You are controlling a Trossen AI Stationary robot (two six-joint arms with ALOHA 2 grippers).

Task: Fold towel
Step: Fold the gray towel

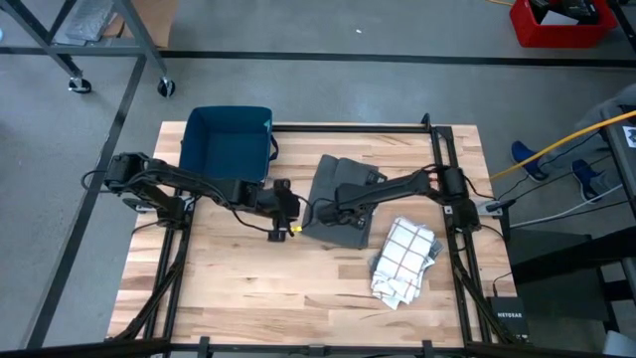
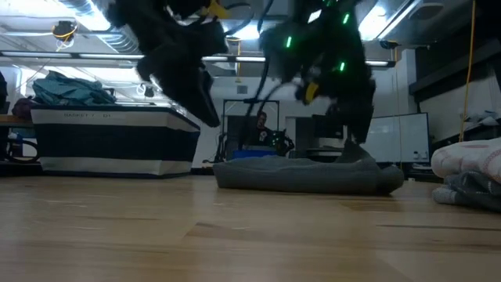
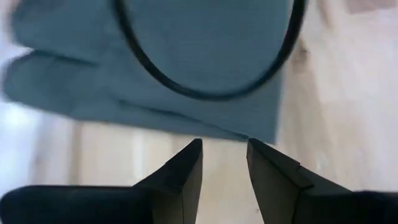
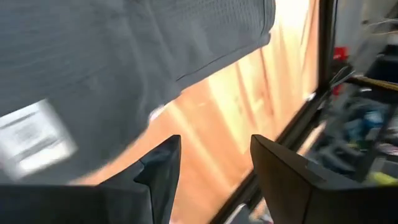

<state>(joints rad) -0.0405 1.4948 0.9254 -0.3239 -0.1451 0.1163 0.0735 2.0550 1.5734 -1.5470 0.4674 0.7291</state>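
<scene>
A: What sat nearest in the table-height camera?

B: Bare wooden table (image 2: 235,235), then the grey towel (image 2: 305,174) lying as a low flat mound, with both arms hanging dark above it. Only that view showed how flat the towel lay. A white checked cloth (image 2: 470,160) bulged at the edge, and a person sat in the room beyond.

A: And from overhead?

B: That one gave the layout. The towel (image 1: 340,199) lay near the table's middle, partly folded, its long axis running from the near edge toward the far edge, tilted slightly, with a second layer fanned out at the far end. The checked cloth (image 1: 405,261) lay crumpled nearer the front right, apart from the towel. A blue bin (image 1: 229,142) stood at the far left.

A: The grippers?

B: The left gripper (image 1: 285,221) hung just beside the towel's left edge. Its wrist camera showed the fingers (image 3: 180,180) parted, gripping nothing, the towel ahead of them. The right gripper (image 1: 323,211) was over the towel's right portion; its fingers (image 4: 280,174) also stood apart and empty, with grey cloth and a white label (image 4: 34,140) close by.
</scene>
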